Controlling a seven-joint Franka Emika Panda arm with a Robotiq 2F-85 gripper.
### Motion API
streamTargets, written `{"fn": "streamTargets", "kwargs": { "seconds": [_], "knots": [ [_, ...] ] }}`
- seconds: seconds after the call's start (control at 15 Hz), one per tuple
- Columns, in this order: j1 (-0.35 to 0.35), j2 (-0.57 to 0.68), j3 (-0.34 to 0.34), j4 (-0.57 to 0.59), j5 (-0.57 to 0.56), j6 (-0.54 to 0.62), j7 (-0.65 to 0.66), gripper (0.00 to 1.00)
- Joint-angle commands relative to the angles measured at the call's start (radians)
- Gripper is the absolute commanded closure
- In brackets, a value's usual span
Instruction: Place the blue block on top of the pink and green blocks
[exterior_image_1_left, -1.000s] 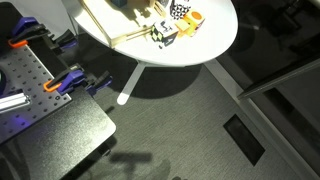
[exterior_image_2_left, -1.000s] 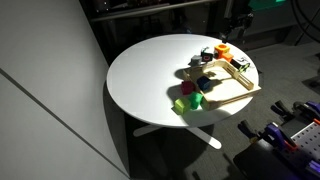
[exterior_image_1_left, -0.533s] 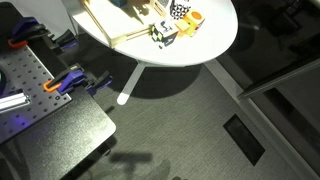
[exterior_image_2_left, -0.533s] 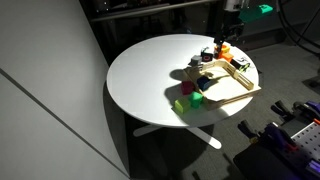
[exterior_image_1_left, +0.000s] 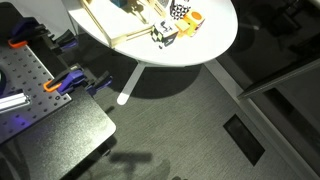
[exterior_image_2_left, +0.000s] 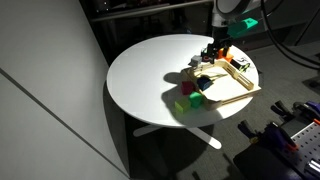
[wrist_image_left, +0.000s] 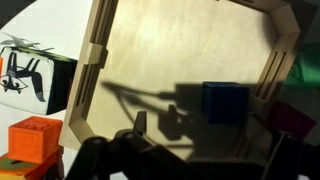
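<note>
The blue block (wrist_image_left: 225, 101) lies on the wooden tray (wrist_image_left: 150, 50) near its right rim; in an exterior view it is a dark spot (exterior_image_2_left: 203, 84). The pink block (exterior_image_2_left: 181, 104) and green block (exterior_image_2_left: 196, 98) sit side by side on the round white table by the tray's edge. In the wrist view the pink block (wrist_image_left: 291, 120) and green block (wrist_image_left: 306, 68) lie just past the tray rim. My gripper (wrist_image_left: 205, 150) hangs above the tray, open and empty, short of the blue block. In an exterior view it (exterior_image_2_left: 217, 52) is over the tray's far end.
A black-and-white patterned cube (wrist_image_left: 30, 75) and an orange piece (wrist_image_left: 35, 140) sit outside the tray; both also show in an exterior view, the cube (exterior_image_1_left: 165, 33) and the orange piece (exterior_image_1_left: 193, 18). The table edge (exterior_image_2_left: 130, 100) drops to the floor.
The arm has swung in from the upper right and come down over the tray. The blocks have not moved.
</note>
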Motion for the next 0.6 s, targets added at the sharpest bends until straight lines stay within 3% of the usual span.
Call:
{"fn": "streamTargets", "kwargs": {
  "seconds": [0.0, 0.53],
  "knots": [
    [0.021, 0.050, 0.004, 0.038, -0.049, 0.031, 0.052, 0.00],
    [0.041, 0.178, 0.015, 0.115, -0.034, 0.110, 0.048, 0.00]
  ]
}}
